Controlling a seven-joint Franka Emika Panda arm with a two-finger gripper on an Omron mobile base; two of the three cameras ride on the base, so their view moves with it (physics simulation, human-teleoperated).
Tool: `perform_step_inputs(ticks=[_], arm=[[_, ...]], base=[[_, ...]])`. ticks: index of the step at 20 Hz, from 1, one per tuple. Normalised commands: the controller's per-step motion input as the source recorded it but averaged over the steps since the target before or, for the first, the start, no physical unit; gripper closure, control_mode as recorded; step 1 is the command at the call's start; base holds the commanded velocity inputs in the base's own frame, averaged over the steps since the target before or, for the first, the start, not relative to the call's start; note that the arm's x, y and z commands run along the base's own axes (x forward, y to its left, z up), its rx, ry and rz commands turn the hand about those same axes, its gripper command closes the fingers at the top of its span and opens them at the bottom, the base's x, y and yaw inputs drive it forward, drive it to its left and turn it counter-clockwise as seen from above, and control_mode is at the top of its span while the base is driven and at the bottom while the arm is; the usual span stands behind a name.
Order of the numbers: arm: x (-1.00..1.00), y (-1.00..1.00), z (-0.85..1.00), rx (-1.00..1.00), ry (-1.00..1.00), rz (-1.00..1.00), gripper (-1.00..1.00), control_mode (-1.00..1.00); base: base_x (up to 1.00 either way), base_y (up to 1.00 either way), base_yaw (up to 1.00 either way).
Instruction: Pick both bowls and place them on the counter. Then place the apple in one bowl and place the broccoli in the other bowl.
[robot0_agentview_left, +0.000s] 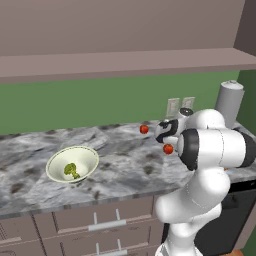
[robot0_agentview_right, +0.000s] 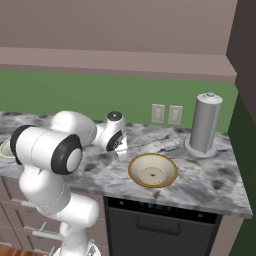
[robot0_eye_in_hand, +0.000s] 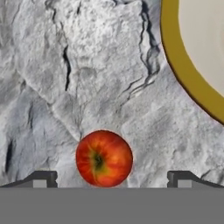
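Sitting toward the left end of the counter (robot0_agentview_left: 125, 165), the cream-white bowl (robot0_agentview_left: 73, 164) already holds the broccoli (robot0_agentview_left: 71, 170), so that half of the task looks done. Right of it, two small red fruits lie on the marble: one nearer the back wall (robot0_agentview_left: 144, 129), one nearer the front edge (robot0_agentview_left: 168, 148), just beside the robot's wrist. The latter seems to be the apple (robot0_eye_in_hand: 104, 158) being targeted, judging by the hand camera. Gripper (robot0_eye_in_hand: 111, 179) hangs over the counter with its tips spread wide, nothing between them gripped; the apple lies on the stone between the two tips, a bit closer to the left one, not touching either. Further right, the tan bowl (robot0_agentview_right: 152, 170) stands empty near the front edge, above the dark appliance (robot0_agentview_right: 160, 225), presumably waiting for the apple. Paper towel roll (robot0_agentview_right: 205, 122) stands at the back right corner, clear of the work.
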Motion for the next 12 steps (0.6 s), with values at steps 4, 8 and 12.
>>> perform_step_inputs(ticks=[4,8,12], arm=[[0.14,0.00,-0.13,0.00,0.01,-0.01,-1.00,-1.00],[0.21,0.00,-0.11,0.00,0.03,-0.01,-1.00,-1.00],[0.26,0.00,-0.12,0.00,0.04,-0.01,-1.00,-1.00]], base=[[0.00,0.00,0.00],[0.00,0.00,0.00],[0.00,0.00,0.00]])
